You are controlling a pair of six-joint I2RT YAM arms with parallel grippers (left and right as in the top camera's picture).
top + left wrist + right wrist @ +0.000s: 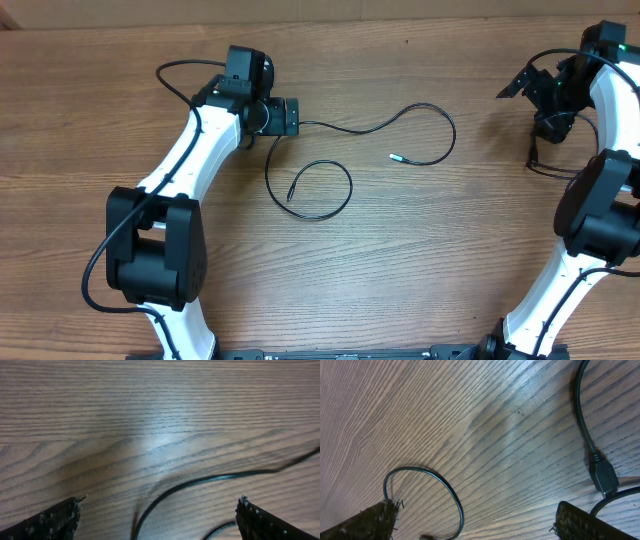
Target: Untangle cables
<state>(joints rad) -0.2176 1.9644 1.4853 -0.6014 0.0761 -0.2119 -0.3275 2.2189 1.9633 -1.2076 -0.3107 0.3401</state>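
Cables are lying on the table in loose, non-crossing loops, left gripper and right gripper are both hanging spread and empty, so untangling is looking mostly done.

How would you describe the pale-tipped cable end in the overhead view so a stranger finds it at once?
Start at the left arm's claw, left of centre on the wooden table. A thin black cable runs right from it, arcs round and hooks back. It ends in a small pale tip, unlike the dark end of the cable loop curled below it.
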